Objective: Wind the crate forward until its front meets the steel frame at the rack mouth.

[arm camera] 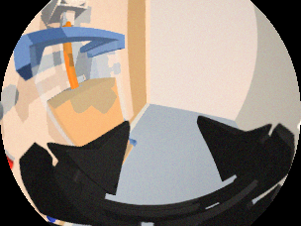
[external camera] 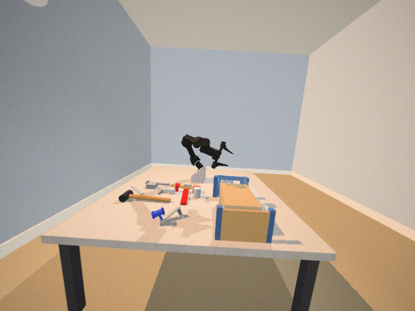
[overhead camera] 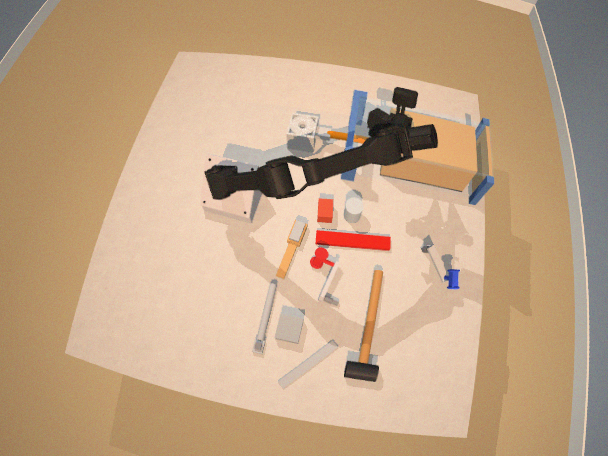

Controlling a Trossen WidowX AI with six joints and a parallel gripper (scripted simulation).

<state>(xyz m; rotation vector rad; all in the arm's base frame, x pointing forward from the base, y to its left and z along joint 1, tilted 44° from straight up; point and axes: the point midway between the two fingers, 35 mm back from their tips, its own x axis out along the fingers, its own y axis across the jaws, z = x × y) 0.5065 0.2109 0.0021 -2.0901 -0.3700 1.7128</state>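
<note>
The tan crate (overhead camera: 442,142) (external camera: 240,197) (arm camera: 94,124) sits flat in the cubby, its front short of the blue steel frame (overhead camera: 358,107) (external camera: 232,178) (arm camera: 69,34). An orange strap (overhead camera: 336,134) (arm camera: 72,66) runs from it to the pale winch (overhead camera: 303,125) (arm camera: 64,7); no handle shows on the winch. My gripper (external camera: 231,159) (arm camera: 164,121) is open and empty, raised above the cubby; its tips are unclear in the overhead view. A cranked tool with a blue grip (overhead camera: 453,279) (external camera: 158,213) and another with a red grip (overhead camera: 320,257) (external camera: 177,187) lie on the bench. Neither square key is clear.
A black-headed hammer (overhead camera: 372,315) (external camera: 150,198), red bar (overhead camera: 353,240) (external camera: 184,197), red block (overhead camera: 325,210), grey cylinder (overhead camera: 353,206) (external camera: 196,192), wooden-handled brush (overhead camera: 287,257), grey block (overhead camera: 290,325), long grey tool (overhead camera: 267,312) and pale bar (overhead camera: 307,364) lie about the bench.
</note>
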